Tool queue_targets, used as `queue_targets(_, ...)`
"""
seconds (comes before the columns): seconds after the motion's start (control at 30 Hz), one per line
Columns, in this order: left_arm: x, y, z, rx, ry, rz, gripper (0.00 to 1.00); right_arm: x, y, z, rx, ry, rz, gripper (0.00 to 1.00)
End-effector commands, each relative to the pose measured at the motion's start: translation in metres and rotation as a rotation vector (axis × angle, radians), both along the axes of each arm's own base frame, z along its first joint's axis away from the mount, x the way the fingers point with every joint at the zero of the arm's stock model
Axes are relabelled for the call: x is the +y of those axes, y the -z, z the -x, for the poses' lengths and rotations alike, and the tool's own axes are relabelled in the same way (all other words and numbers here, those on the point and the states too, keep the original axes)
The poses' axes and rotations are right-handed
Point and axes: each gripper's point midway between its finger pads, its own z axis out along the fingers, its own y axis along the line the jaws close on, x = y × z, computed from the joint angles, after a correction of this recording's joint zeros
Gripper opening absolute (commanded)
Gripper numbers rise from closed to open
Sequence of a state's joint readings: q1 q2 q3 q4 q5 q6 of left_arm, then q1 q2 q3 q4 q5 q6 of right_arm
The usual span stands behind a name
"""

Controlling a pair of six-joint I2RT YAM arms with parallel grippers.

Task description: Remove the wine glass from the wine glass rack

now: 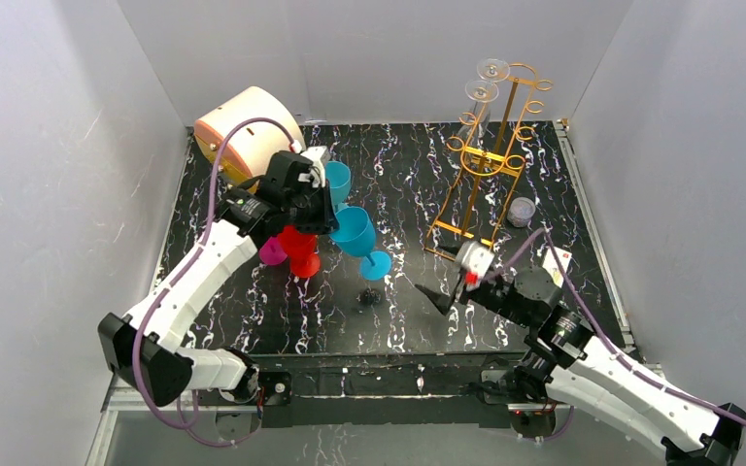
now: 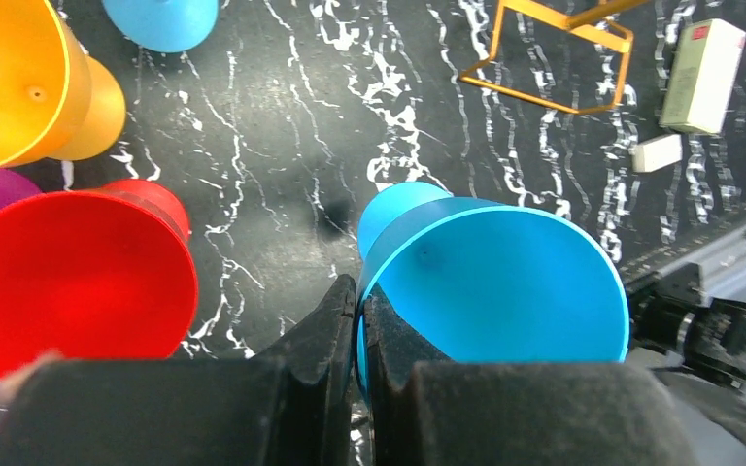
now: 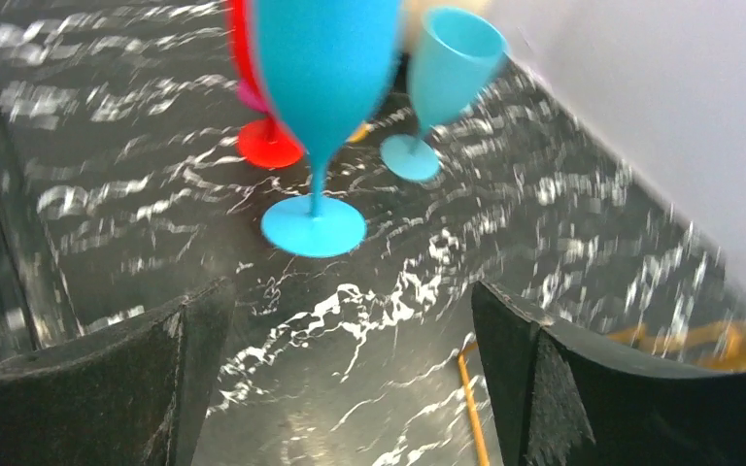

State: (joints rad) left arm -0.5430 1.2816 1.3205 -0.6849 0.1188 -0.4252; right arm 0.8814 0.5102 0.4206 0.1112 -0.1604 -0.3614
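The left gripper [image 2: 357,311] pinches 1 blue wine glass [image 2: 505,282] tight, middle left, probably to stand it down next; the right gripper [image 3: 350,340] gapes wide, holding nothing.

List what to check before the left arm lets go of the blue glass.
1. Left gripper fingers shut on blue glass rim: ok.
2. Right gripper open, holding nothing: ok.
3. Blue glass resting on table: not yet.
4. Blue glass apart from red glass: ok.
5. Blue glass off the wine glass rack: ok.
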Motion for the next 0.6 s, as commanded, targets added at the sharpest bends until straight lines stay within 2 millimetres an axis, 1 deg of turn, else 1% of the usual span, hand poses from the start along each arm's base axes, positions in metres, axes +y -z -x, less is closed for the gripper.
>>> queue_targets(0.0, 0.012, 0.003, -0.019, -0.058, -0.073, -0.118, 0.00, -0.039, -0.023, -0.043, 0.508, 0.509, -0.408, 0.99)
queue_targets(0.03, 0.013, 0.007, -0.022, -0.059, -0.083, -0.138, 0.00, -0.053, -0.010, -0.048, 0.596, 0.634, -0.423, 0.99)
queue_targets(0.07, 0.014, 0.010, -0.024, -0.059, -0.089, -0.152, 0.00, -0.057, -0.007, -0.050, 0.652, 0.693, -0.445, 0.99)
queue_targets(0.13, 0.015, 0.016, -0.032, -0.065, -0.106, -0.180, 0.00, -0.059, -0.004, -0.046, 0.744, 0.737, -0.459, 0.99)
queue_targets(0.23, 0.017, 0.022, -0.042, -0.077, -0.131, -0.209, 0.00, -0.049, -0.004, -0.037, 0.848, 0.700, -0.495, 0.99)
queue_targets(0.33, 0.016, 0.026, -0.051, -0.088, -0.147, -0.225, 0.00, -0.048, -0.004, -0.033, 0.908, 0.686, -0.588, 0.99)
queue_targets(0.37, 0.016, 0.028, -0.054, -0.094, -0.151, -0.231, 0.00, -0.050, -0.009, -0.031, 0.903, 0.666, -0.616, 0.99)
queue_targets(0.47, 0.018, 0.034, -0.061, -0.107, -0.163, -0.255, 0.00, -0.060, -0.013, -0.029, 0.899, 0.677, -0.683, 0.99)
queue_targets(0.57, 0.018, 0.042, -0.067, -0.105, -0.158, -0.284, 0.00, -0.067, -0.019, -0.026, 0.895, 0.678, -0.714, 0.99)
